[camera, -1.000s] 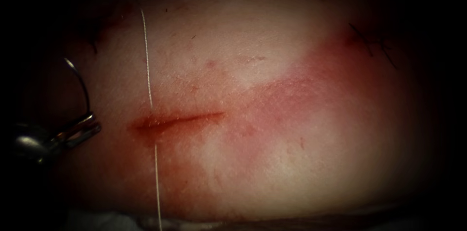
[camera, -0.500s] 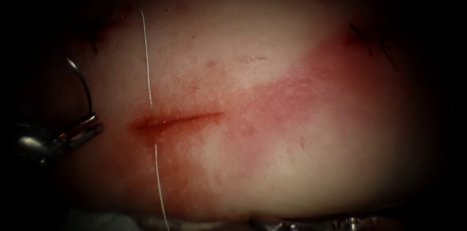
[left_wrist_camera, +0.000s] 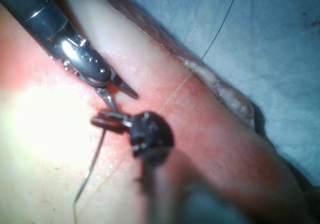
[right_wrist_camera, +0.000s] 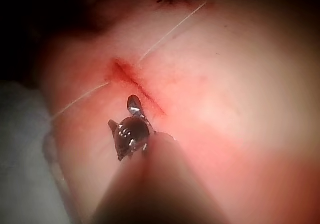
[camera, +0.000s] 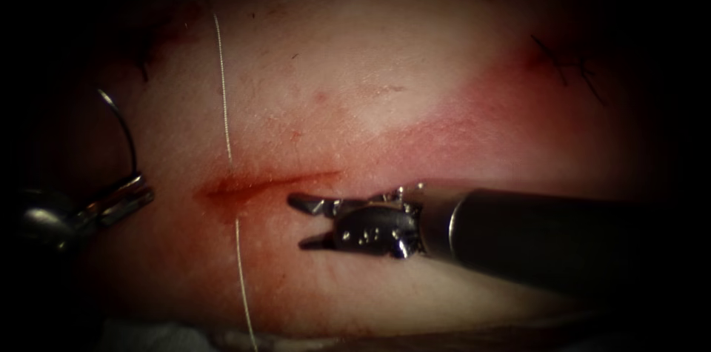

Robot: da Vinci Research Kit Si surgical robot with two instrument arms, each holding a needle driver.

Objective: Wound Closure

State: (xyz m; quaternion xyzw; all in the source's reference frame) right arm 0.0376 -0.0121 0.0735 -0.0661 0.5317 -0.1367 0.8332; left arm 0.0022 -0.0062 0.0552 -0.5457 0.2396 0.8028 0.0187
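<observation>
The cut (camera: 274, 181) lies in the tissue (camera: 385, 70), with red fluid along it. A pale thread (camera: 224, 100) runs through the cut's left end and comes out below it. Left of the cut, my left tool (camera: 126, 196) is shut on the curved needle (camera: 127, 130) near one end. The needle arcs up from the jaws, free of the tissue. My right tool (camera: 298, 222) sits just below the cut, jaws open and holding nothing. In the left wrist view the left tool (left_wrist_camera: 102, 120) holds the needle (left_wrist_camera: 87, 176) next to the right tool (left_wrist_camera: 122, 100). In the right wrist view the right tool (right_wrist_camera: 122, 113) is beside the cut (right_wrist_camera: 137, 84).
Dark cut ends of older stitches (camera: 570, 63) sit at the upper right of the tissue. A blue drape (left_wrist_camera: 280, 44) lies beyond the tissue's edge. The right tool's dark shaft (camera: 555, 241) crosses the lower right of the tissue.
The right tool has come in from the right with its jaws open and now sits just below the cut. The left tool and the needle have barely moved.
</observation>
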